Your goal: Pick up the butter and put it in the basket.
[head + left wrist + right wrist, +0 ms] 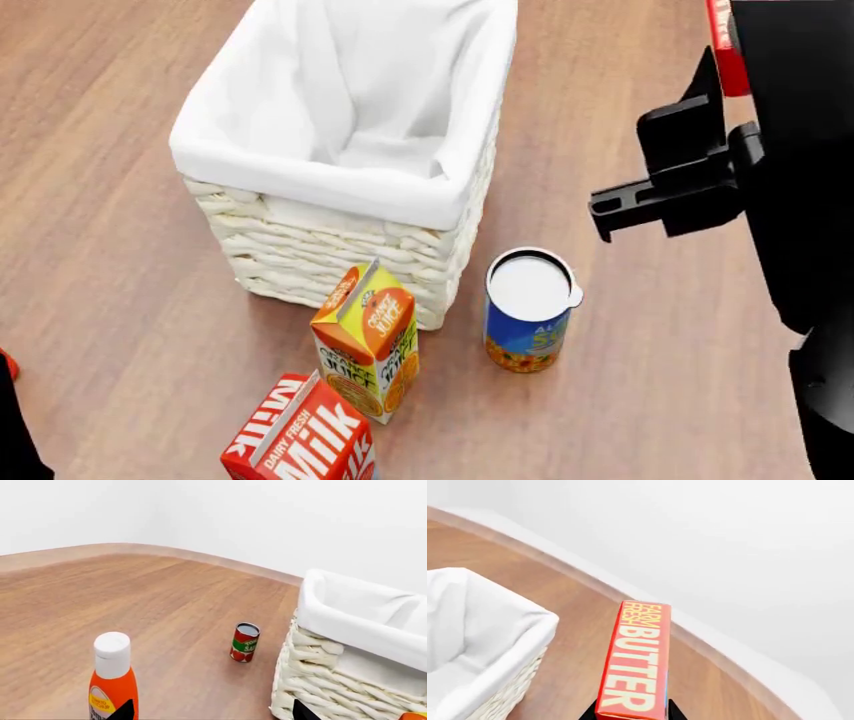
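The butter (637, 660) is a slim red box with pale "FARM FRESH BUTTER" lettering. My right gripper (630, 713) is shut on its near end and holds it up in the air, to the right of the basket (487, 645). In the head view only a red sliver of the butter (725, 45) shows at the top right, beside my black right arm (694, 175). The white wicker basket (334, 240) with its white cloth liner stands open in the middle. My left gripper (213, 713) is open and empty, low over the floor beside the basket (333, 680).
An orange juice carton (367, 340), a red-and-white milk carton (300, 435) and a blue can with a white lid (531, 310) stand just in front of the basket. An orange bottle with a white cap (112, 680) and a tomato sauce can (245, 642) stand near my left gripper.
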Controlling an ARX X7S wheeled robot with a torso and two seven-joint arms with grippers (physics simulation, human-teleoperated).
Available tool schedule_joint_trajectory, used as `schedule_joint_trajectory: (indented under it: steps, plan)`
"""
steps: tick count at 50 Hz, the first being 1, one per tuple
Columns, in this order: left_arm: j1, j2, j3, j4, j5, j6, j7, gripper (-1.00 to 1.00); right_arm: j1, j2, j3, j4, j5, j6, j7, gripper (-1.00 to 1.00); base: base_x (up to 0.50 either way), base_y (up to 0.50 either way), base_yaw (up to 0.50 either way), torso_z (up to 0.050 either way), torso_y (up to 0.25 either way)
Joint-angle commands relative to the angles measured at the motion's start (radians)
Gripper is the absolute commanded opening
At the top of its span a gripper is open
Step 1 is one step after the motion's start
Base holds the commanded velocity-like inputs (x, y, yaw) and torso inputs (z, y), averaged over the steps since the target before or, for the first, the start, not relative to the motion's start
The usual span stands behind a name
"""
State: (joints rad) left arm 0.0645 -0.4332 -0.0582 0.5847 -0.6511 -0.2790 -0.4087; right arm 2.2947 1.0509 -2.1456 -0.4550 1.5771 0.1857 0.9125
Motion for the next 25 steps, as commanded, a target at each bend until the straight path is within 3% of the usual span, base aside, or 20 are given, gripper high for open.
schedule_joint_trajectory:
  steps: [1,14,25]
  plan:
    - [-0.004,0.000,0.001,-0.005,-0.004,0.000,-0.003,1.00,0.038,-0.111,0.160,0.187,0.039,0.103,-0.105,-1.00,0.00,0.00,0.00,0.000,0.000]
    - [-0.011,0.004,0.012,-0.019,0.003,0.004,-0.004,1.00,0.012,-0.295,0.242,0.444,0.090,0.197,-0.279,-1.00,0.00,0.00,0.00,0.000,0.002]
    - [-0.009,0.002,0.009,-0.012,-0.005,0.002,-0.012,1.00,-0.075,-0.510,0.257,0.762,0.158,0.257,-0.537,-1.00,0.00,0.00,0.00,0.001,0.002]
